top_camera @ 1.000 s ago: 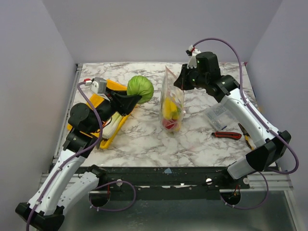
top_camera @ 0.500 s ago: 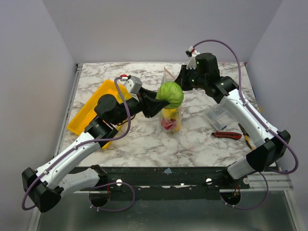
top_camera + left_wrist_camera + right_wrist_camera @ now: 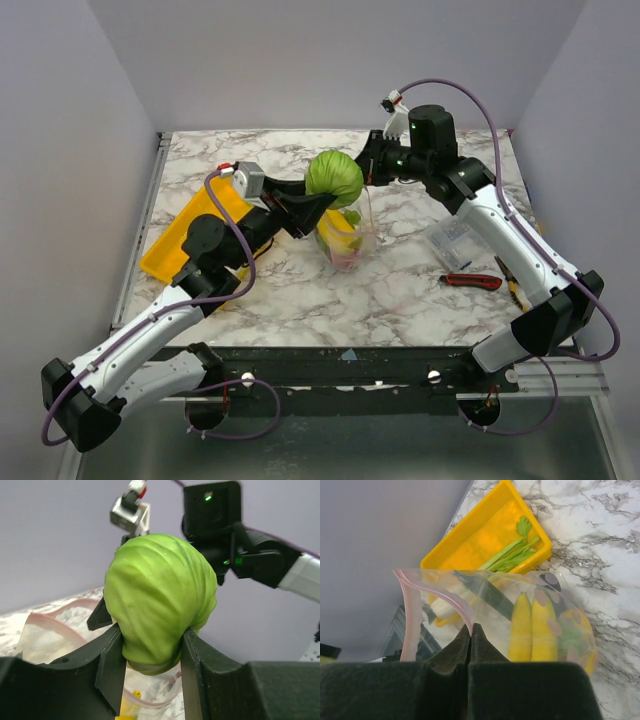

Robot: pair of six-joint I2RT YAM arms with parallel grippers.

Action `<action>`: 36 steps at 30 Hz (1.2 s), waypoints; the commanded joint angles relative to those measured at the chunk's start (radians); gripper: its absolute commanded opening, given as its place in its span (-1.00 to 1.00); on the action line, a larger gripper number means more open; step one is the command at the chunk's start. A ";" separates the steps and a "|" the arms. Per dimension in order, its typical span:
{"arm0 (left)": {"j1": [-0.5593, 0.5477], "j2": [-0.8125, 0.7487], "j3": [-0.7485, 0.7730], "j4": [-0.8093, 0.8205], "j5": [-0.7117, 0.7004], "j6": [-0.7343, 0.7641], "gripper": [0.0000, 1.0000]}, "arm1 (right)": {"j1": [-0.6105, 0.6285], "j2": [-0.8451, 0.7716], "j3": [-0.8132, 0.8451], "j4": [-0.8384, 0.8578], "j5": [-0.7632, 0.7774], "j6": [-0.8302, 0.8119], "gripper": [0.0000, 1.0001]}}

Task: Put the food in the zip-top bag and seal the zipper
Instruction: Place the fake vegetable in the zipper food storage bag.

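While the right tool (image 3: 471, 634) pinches a fold of the zip-top bag (image 3: 352, 238) just under its rim, jaws fully closed, we see the left tool (image 3: 306, 206) clamped on the round green piece (image 3: 160, 592), poised over the open mouth. Yellow food (image 3: 521, 630) sits inside; green stalks (image 3: 512, 556) wait in the yellow tray (image 3: 485, 540). We'd call it roughly halfway, with the zipper (image 3: 407, 620) unsealed.
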State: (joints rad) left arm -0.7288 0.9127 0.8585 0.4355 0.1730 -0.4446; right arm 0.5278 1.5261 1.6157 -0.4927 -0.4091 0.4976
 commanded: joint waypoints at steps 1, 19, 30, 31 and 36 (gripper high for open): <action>-0.004 0.070 -0.046 0.031 -0.101 0.011 -1.00 | -0.005 -0.014 -0.015 0.077 -0.048 0.032 -0.99; -0.010 0.092 0.089 -0.389 -0.217 0.042 -0.29 | -0.005 -0.033 -0.039 0.069 -0.037 0.002 -0.99; -0.009 0.104 0.210 -0.546 -0.247 -0.006 0.74 | -0.006 -0.031 -0.027 0.056 -0.029 -0.015 -0.99; -0.009 0.108 0.226 -0.564 -0.247 -0.001 0.79 | -0.005 -0.029 -0.027 0.056 -0.028 -0.015 -0.99; -0.009 0.147 0.299 -0.637 -0.230 0.010 0.97 | -0.005 -0.029 -0.033 0.057 -0.025 -0.016 -0.99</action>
State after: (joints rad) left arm -0.7349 1.0359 1.0836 -0.1341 -0.0460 -0.4416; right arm 0.5171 1.5181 1.5787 -0.4622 -0.4171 0.4957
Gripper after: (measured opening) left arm 0.960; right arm 0.006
